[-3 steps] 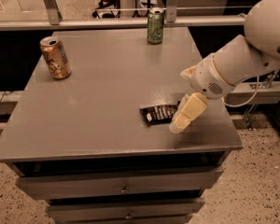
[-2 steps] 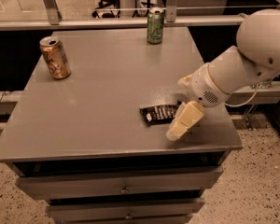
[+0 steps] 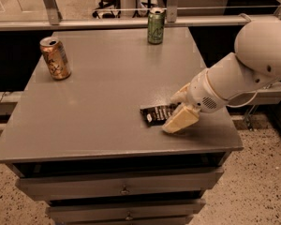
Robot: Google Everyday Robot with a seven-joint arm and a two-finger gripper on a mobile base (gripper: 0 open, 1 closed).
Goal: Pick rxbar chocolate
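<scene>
The rxbar chocolate [image 3: 153,114], a flat black wrapped bar with white lettering, lies on the grey table [image 3: 107,97] near its front right. My gripper [image 3: 170,114] comes in from the right on the white arm [image 3: 239,74] and is down at the table surface. Its two cream fingers stand apart, one on the near side [image 3: 179,120] and one on the far side [image 3: 179,96] of the bar's right end. The bar's right end is hidden between them. The bar still lies flat on the table.
An orange drink can [image 3: 55,58] stands at the table's back left. A green drink can [image 3: 156,26] stands at the back edge, right of the middle. Drawers [image 3: 124,189] sit under the tabletop. A rail and glass run behind the table.
The gripper has moved left and down, from just right of the bar to straddling its right end. The bar and the cans have not moved.
</scene>
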